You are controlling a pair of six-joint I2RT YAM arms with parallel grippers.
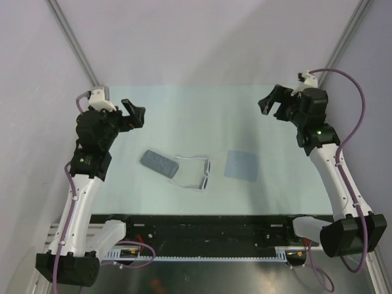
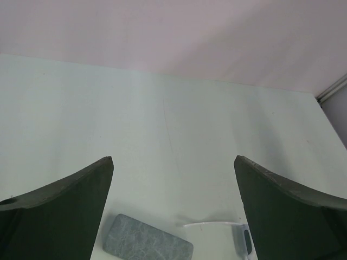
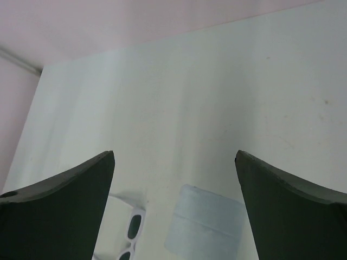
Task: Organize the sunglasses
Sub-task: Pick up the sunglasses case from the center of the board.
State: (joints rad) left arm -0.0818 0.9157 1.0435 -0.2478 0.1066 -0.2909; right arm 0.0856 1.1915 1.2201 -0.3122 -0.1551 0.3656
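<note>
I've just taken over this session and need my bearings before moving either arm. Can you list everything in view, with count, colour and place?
sunglasses: one pair, white frame with dark lenses, arms unfolded, near the middle of the table.
case: one, grey and textured, lying just left of the sunglasses; I cannot tell whether they touch.
cloth: one, grey-blue, flat, right of the sunglasses and apart from them.
table: one, pale green, under all three items.
left gripper: one, black, open and empty, raised over the table's left side.
right gripper: one, black, open and empty, raised over the table's right side.
</note>
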